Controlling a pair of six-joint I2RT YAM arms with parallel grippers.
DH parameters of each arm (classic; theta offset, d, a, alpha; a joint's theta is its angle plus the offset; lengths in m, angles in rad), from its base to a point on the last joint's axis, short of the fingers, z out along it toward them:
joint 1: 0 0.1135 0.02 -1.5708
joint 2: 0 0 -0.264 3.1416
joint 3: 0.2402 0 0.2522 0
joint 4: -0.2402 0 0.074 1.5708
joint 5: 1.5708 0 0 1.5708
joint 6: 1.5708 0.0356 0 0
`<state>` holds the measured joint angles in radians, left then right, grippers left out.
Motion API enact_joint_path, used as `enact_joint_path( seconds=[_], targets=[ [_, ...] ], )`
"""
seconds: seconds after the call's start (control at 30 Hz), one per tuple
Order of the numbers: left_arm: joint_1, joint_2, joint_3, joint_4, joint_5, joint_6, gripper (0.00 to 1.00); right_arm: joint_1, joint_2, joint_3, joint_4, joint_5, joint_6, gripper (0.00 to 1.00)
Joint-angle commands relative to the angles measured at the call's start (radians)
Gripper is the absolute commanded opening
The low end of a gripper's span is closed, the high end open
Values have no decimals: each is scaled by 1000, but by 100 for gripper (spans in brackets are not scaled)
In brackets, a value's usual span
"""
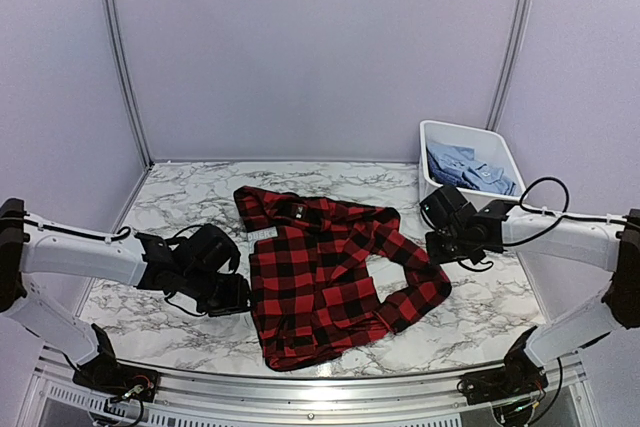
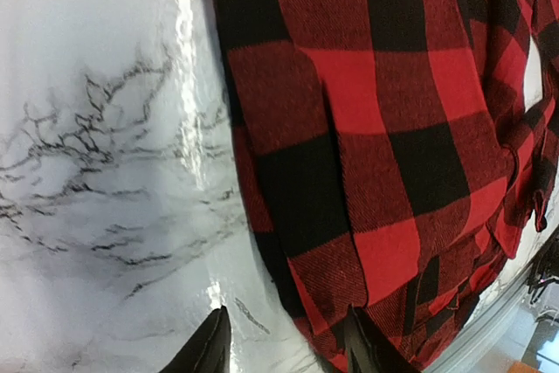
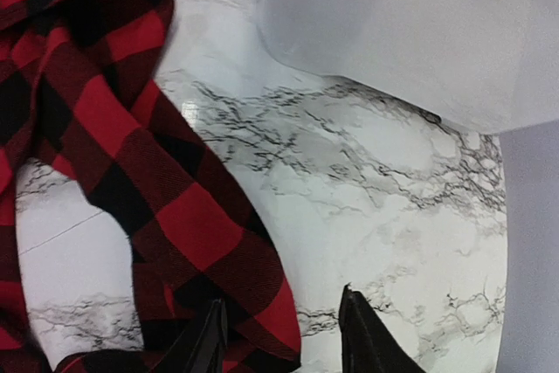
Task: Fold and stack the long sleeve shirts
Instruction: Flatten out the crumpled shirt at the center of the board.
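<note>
A red-and-black check flannel shirt lies spread on the marble table, collar at the back, its right sleeve bent into a loop. Light blue shirts lie in the white tub. My left gripper is open at the shirt's left edge; in the left wrist view its jaws straddle the shirt's hem, one over bare marble and one over cloth. My right gripper is open at the sleeve's outer edge; in the right wrist view its jaws straddle the sleeve's edge, holding nothing.
The white plastic tub stands at the back right corner and shows in the right wrist view. Bare marble lies left of the shirt. The table's metal front rail runs along the near edge.
</note>
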<state>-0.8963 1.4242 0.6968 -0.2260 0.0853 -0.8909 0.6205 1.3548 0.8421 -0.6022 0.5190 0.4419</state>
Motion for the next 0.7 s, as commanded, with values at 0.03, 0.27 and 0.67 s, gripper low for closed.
enact_joint_path(
  seconds=[0.03, 0.27, 0.67],
  targets=[
    [-63, -29, -20, 36, -17, -62, 44, 115, -16, 80, 35, -36, -4, 44],
    [-142, -22, -20, 52, -7, -98, 40, 222, 75, 120, 238, -182, -28, 46],
    [-317, 61, 59, -2, -44, -106, 42, 235, 338, 232, 378, -277, -67, 44]
  ],
)
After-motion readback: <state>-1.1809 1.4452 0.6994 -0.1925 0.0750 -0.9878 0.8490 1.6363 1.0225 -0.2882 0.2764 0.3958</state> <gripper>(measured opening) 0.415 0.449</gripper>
